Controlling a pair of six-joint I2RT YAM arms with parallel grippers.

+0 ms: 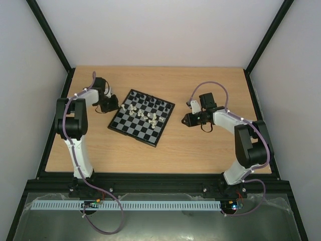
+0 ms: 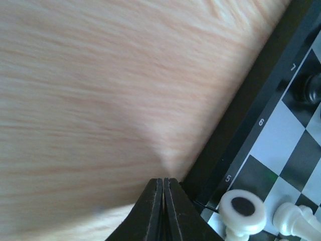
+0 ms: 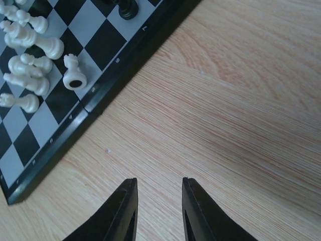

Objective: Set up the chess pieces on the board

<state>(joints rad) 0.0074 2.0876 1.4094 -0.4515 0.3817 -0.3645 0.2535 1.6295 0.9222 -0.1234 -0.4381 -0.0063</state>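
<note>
The small checkered board [image 1: 142, 117] lies turned at an angle in the middle of the wooden table. Several cream-white pieces [image 1: 140, 111] lie toppled near its centre, and black pieces [image 1: 150, 99] stand along its far edge. My left gripper [image 1: 114, 106] is shut and empty, low at the board's left edge; in the left wrist view its tips [image 2: 164, 182] rest by the black border, with a toppled white piece [image 2: 243, 210] close by. My right gripper [image 1: 184, 120] is open and empty over bare wood right of the board; the right wrist view shows it [image 3: 158, 182] and the white pieces [image 3: 30, 55].
The wooden table [image 1: 210, 150] is walled by a black frame and pale panels on three sides. The board's black border [image 3: 95, 100] runs diagonally just left of my right gripper.
</note>
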